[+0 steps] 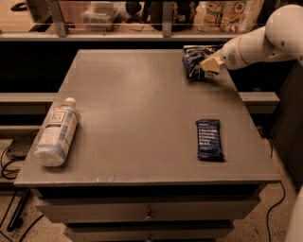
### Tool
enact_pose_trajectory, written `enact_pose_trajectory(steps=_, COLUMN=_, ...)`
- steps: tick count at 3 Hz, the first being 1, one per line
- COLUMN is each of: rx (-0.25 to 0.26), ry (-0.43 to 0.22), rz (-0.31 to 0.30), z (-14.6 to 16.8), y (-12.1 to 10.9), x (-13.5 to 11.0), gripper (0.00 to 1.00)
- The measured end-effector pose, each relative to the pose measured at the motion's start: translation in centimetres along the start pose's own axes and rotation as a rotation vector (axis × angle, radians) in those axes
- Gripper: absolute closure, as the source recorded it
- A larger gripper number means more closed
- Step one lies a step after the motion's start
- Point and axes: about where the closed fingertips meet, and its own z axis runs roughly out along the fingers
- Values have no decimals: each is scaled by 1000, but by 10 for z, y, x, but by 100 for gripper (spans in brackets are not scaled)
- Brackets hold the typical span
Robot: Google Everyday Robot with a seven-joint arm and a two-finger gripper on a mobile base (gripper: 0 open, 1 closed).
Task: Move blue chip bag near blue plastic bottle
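The blue chip bag (193, 60) sits crumpled at the table's far right corner, bunched up against my gripper. My gripper (209, 64), with cream-coloured fingers on a white arm reaching in from the right, is closed on the bag's right side. The blue plastic bottle (57, 132) lies on its side near the table's left front edge, white cap pointing away, far from the bag.
A flat dark blue bar wrapper (209, 139) lies on the right front part of the grey table (137, 108). A shelf with bags and containers (227, 14) runs behind the table. Drawers sit below the front edge.
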Motion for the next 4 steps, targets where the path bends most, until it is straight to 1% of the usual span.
enact_pose_trajectory(steps=1, rx=-58, ry=-38, rz=-108, z=-14, y=36, x=-31, gripper=100)
enact_pose_trajectory(steps=2, rx=-185, ry=-87, rz=-197, z=-29, y=93, x=-55, gripper=100)
enact_pose_trajectory(steps=3, rx=-328, ry=-124, rz=-270, z=-46, y=158, x=-73, gripper=100)
enact_pose_trajectory(steps=4, rx=-478, ry=-167, rz=-349, z=-68, y=232, x=-95, gripper=100)
